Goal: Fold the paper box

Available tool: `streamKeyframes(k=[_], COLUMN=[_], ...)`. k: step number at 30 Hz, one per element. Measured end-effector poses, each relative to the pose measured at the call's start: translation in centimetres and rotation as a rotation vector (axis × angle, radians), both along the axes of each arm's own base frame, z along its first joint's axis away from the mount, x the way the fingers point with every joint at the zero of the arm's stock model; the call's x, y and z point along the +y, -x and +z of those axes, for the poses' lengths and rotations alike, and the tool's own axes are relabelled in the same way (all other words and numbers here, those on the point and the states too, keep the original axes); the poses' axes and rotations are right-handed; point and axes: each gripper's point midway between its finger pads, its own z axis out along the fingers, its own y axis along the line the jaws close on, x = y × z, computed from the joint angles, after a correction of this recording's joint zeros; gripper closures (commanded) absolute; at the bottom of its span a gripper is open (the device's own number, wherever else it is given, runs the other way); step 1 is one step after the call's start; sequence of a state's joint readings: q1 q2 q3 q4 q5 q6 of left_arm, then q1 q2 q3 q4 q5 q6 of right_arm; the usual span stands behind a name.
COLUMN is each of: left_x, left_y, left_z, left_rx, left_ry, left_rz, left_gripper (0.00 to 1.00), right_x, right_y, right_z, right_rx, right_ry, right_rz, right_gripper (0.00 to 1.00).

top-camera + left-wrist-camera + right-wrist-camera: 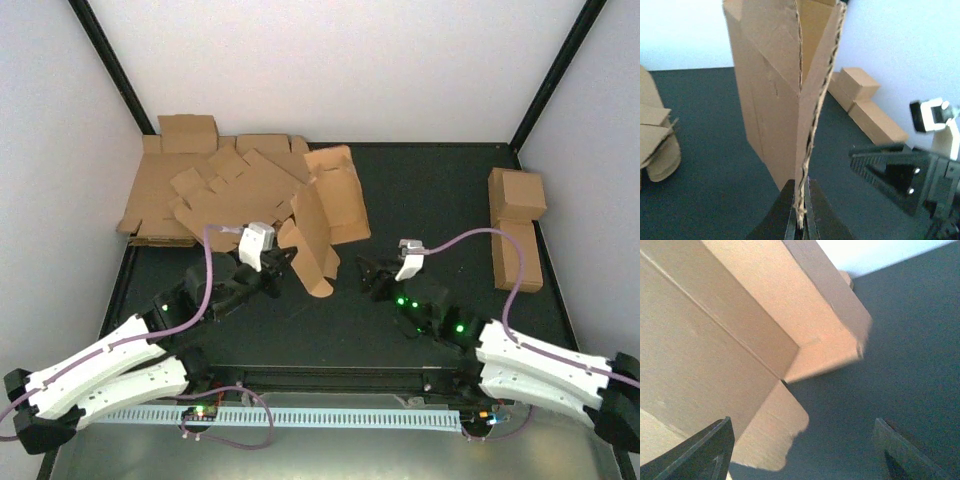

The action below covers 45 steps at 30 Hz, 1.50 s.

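While only the left tool [288, 260] bears the paper box [312, 235], the overhead view shows the sheet standing half-folded on the counter [440, 190], just ahead of that tool. The right tool [370, 275] sits off to its side, apart.

Left wrist: jaws closed flat on a thin doubled cardboard edge, tall sheet rising above. Risk: the top-heavy sheet pivots or slips out of so narrow a pinch.

Right wrist: jaws wide, holding nothing; a rounded flap [772, 430] of the box hangs before them. Risk: a careless approach crushes that flap or pushes the box over.
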<state>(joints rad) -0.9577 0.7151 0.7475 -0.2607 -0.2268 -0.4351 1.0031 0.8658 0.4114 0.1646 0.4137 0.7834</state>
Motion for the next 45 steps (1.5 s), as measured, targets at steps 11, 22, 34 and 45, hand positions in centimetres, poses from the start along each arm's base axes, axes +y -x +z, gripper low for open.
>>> streamKeyframes(k=[11, 22, 34, 45], left_x=[-1.6, -1.2, -0.3, 0.2], left_y=[1.0, 1.0, 1.6, 1.9], left_z=[-5.9, -13.1, -13.8, -14.5], left_rx=[-0.001, -0.026, -0.088, -0.097], left_ry=[-0.226, -0.331, -0.324, -0.315], left_rz=[-0.151, -0.166, -0.175, -0.173], left_gripper=[0.98, 0.98, 0.98, 0.96], right_x=[-3.8, -3.3, -3.4, -1.4], right_y=[0.4, 1.4, -0.4, -3.6], right_z=[2.8, 2.5, 8.5, 10.8], right_rx=[-0.087, -0.066, -0.139, -0.052], right_ry=[0.132, 0.135, 0.121, 0.143], right_rz=[0.072, 0.227, 0.239, 0.267], right_gripper=[0.19, 0.15, 0.18, 0.26])
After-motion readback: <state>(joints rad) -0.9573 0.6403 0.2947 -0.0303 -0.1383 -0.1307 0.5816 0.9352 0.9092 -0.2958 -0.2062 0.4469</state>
